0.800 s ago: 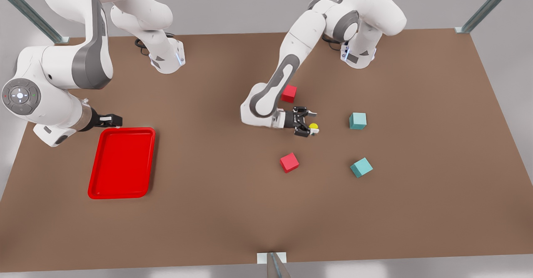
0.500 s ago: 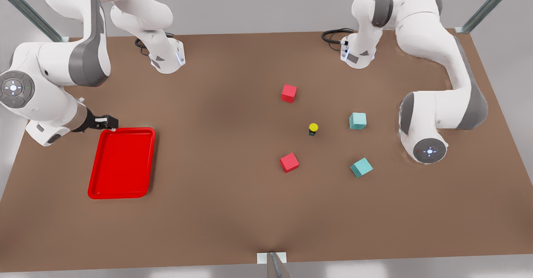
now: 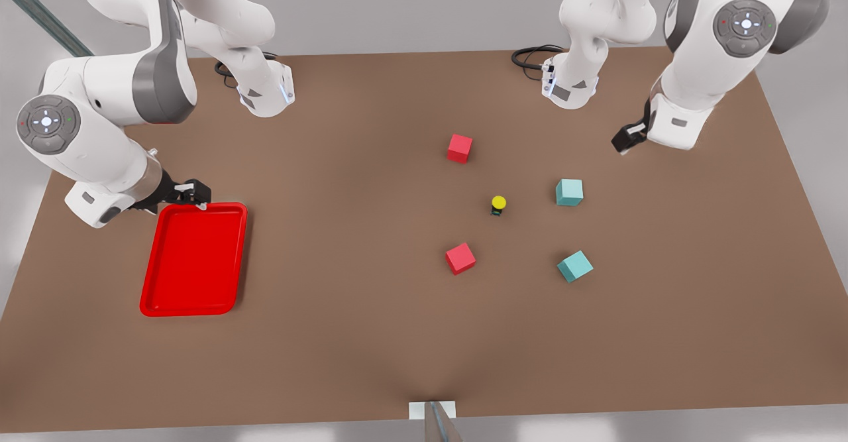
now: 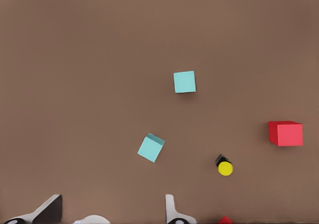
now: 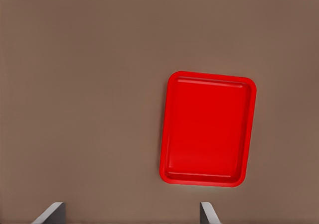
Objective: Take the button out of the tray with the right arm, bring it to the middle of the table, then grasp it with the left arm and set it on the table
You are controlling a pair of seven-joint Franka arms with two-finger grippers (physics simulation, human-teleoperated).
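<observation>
The button [image 3: 498, 205], a yellow cap on a dark body, stands by itself on the brown table [image 3: 344, 336] among the cubes, with nothing touching it. It appears again as the button [image 4: 224, 166] in the left wrist view. My left gripper [image 3: 629, 138] hangs open at the front view's far right, well away from it; its fingers spread wide around the gripper's middle [image 4: 112, 206]. The red tray [image 3: 193, 260] lies at the front view's left with nothing in it. My right gripper [image 3: 192, 193] hovers open over the tray's far rim, looking down at the tray [image 5: 207, 129].
Two red cubes [image 3: 460, 148] [image 3: 460, 258] and two teal cubes [image 3: 569, 191] [image 3: 575, 266] ring the button. The arm bases [image 3: 265, 94] [image 3: 570, 87] stand at the table's far edge. A cable [image 3: 530, 54] lies by the base on the front view's right.
My left gripper has come off the button, left it standing on the table, and swung up and away to the front view's right. My right arm shifted slightly by the tray.
</observation>
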